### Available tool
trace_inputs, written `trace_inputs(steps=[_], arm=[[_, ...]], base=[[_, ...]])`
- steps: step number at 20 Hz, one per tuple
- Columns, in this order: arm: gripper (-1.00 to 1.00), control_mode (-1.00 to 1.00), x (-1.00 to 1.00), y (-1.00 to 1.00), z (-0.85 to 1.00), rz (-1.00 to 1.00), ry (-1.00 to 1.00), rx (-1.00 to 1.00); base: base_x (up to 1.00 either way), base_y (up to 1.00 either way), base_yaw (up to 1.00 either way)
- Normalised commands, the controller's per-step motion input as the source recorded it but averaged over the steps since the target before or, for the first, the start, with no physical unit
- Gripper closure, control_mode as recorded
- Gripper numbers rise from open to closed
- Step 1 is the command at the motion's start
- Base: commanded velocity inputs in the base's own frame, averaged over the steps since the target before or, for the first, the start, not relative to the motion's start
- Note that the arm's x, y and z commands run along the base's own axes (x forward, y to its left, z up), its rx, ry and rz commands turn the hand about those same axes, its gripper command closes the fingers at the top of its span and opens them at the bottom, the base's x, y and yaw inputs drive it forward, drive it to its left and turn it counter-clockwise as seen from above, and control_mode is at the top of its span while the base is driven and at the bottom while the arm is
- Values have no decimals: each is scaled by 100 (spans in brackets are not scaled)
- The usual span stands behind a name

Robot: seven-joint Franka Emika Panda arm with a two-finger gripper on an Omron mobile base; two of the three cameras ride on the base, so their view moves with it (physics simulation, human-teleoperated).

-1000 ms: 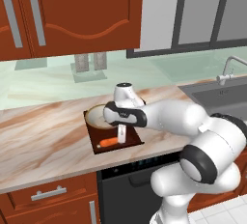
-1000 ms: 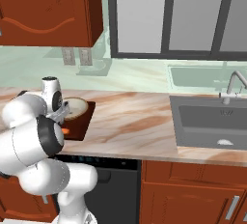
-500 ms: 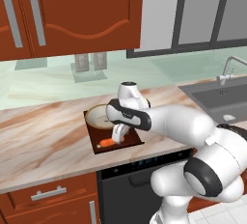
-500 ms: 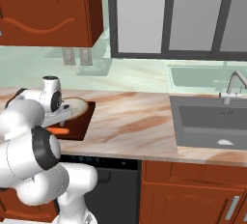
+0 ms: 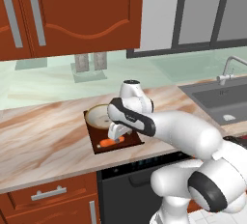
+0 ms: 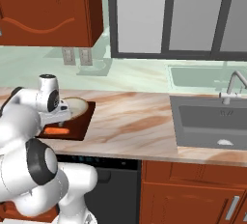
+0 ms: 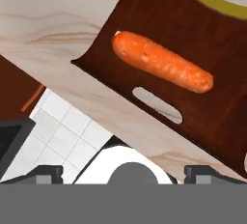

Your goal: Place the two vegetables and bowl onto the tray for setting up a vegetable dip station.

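One carrot [image 7: 161, 67] lies on the tray [image 7: 212, 107], loose, a smooth orange finger shape with its thick end toward the tray's corner and just beside the single slot handle [image 7: 157, 105]. One bowl [image 5: 100, 116] sits on the far half of the same tray, round and shallow, tan at the rim and pale inside. One pincer [image 5: 116, 134] hangs just above the carrot, its tips spread wide apart and holding nothing. The tray is a flat, dark brown wooden rectangle set near the front edge of a pale marbled bench [image 5: 43, 136]. Red-brown cabinets [image 5: 72, 10] hang above, and a grey sink [image 6: 212, 121] with one faucet [image 6: 234, 85] is sunk in the bench well to the right.
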Motion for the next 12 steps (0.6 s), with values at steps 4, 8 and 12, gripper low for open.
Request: trace_inputs(steps=[4,8,12], arm=[[-100,-100,-12,0,11,-20,0,0],[-100,-100,-5,0,8,-20,2,0],[-100,-100,-2,0,2,-18,1,0]], base=[[0,0,0],[0,0,0],[0,0,0]])
